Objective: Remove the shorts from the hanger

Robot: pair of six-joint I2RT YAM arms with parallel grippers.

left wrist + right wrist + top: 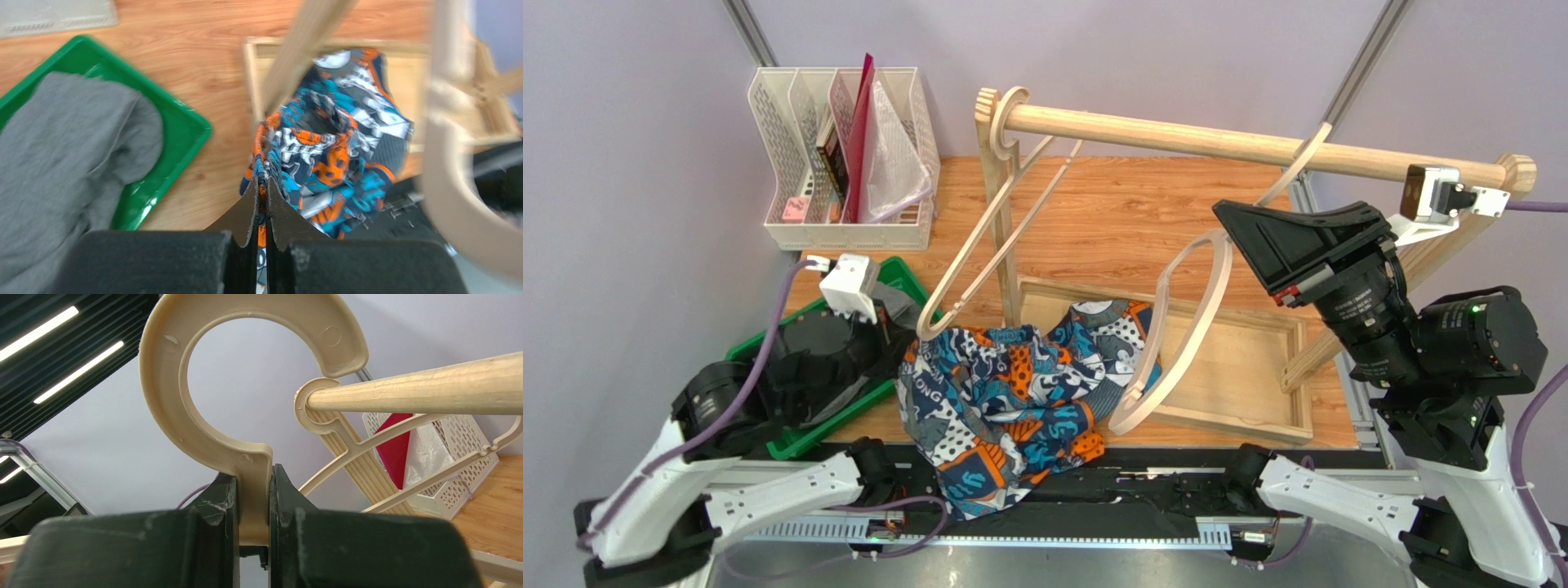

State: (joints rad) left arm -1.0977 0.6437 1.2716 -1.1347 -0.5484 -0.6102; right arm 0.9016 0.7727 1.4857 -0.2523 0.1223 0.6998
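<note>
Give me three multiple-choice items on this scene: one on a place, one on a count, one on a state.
1. Where do the grey shorts lie?
A. In the green tray
B. In the wooden tray
C. Over the rod

2. How many hangers are in view?
A. One
B. Two
C. Four

3. How is the right gripper?
A. Open over the table
B. Shut on a hanger's hook
C. Shut on the patterned shorts

Answers: 1 A, the left wrist view shows them bunched in the tray. 2 B, one hangs on the rod and one is held. 3 B, its fingers clamp the hook's neck.
</note>
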